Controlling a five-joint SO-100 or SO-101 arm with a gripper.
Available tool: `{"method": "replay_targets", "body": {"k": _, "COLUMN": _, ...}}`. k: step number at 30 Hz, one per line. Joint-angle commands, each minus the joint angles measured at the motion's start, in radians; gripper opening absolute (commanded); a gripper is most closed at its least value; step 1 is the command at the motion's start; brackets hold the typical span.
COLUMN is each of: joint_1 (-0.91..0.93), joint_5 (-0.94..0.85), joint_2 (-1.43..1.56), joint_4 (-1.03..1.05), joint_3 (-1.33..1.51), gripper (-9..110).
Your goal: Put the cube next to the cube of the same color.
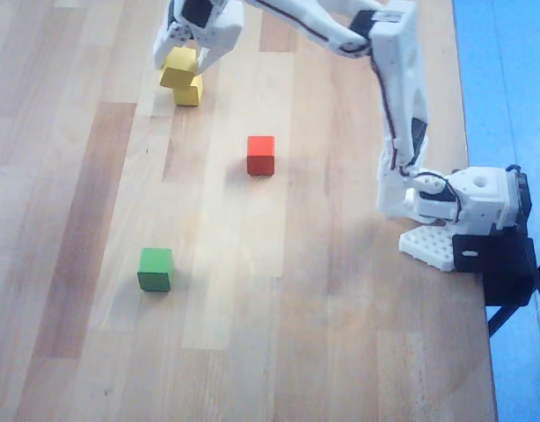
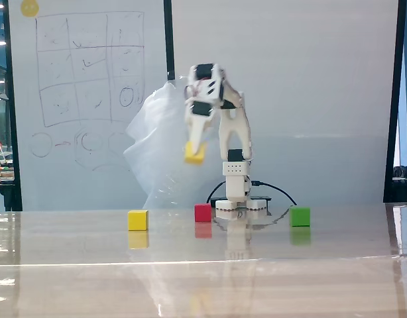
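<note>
Jaws pinching the cube (image 2: 194, 153), so your gripper (image 1: 184, 63) carries it high, clear of table w/ room to descend. Other yellow cube (image 1: 189, 90) sits below at 6 o'clock; red cube (image 1: 260, 155) ~4 o'clock overhead.

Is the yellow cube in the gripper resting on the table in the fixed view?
No, the held yellow cube hangs in the gripper well above the table.

Partly hidden cube, cropped arm

In the overhead view the held yellow cube (image 1: 177, 69) covers part of the other yellow cube (image 1: 190, 91); the gripper (image 1: 189, 54) is partly cropped by the top edge.
</note>
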Motion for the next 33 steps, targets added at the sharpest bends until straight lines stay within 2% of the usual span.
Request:
{"method": "replay_targets", "body": {"k": 1, "joint_1": 0.069, "joint_5": -0.006, "joint_2": -0.091, "joint_4": 0.008, "joint_3": -0.189, "gripper": 0}}
{"method": "replay_targets", "body": {"k": 11, "joint_1": 0.140, "joint_5": -0.011, "joint_2": -0.299, "joint_4": -0.092, "joint_3": -0.213, "gripper": 0}}
{"method": "replay_targets", "body": {"k": 33, "joint_1": 0.150, "joint_5": -0.210, "joint_2": -0.454, "joint_4": -0.359, "joint_3": -0.213, "gripper": 0}}
